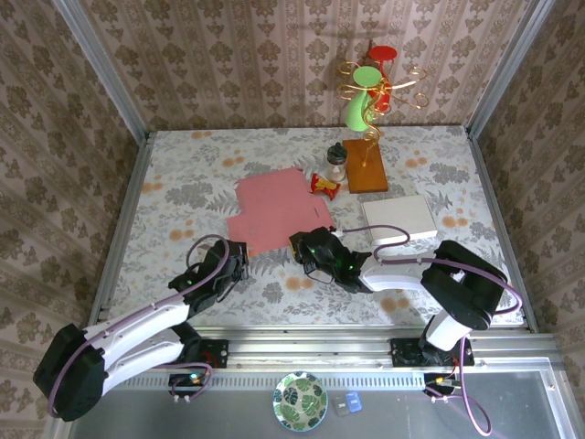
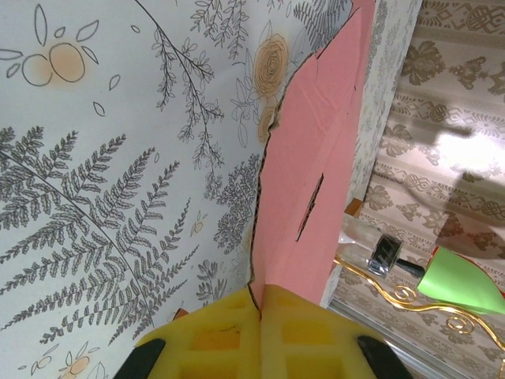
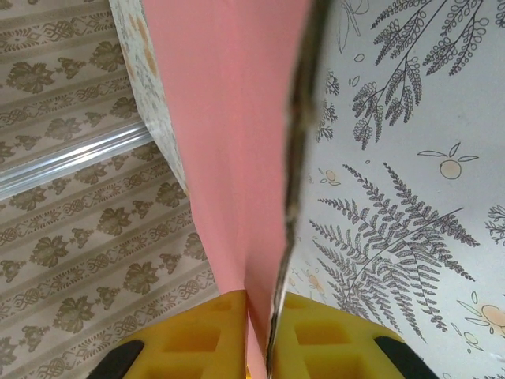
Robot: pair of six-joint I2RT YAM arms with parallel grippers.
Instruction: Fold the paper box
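top: paper box (image 1: 274, 210) pink face up, left of orange wooden block (image 1: 366, 170), near corners hidden under my left gripper (image 1: 239, 252) and right gripper (image 1: 307, 243) | left wrist: my jaws clamp its corner, far end cropped | right wrist: my jaws pinch its blurred edge

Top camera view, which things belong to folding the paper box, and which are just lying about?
In the job:
paper box
left pincer and right pincer, both shut on its near edge

Lying about:
white card
orange block
small bottle
snack packet
green cup
red cup
patterned plate
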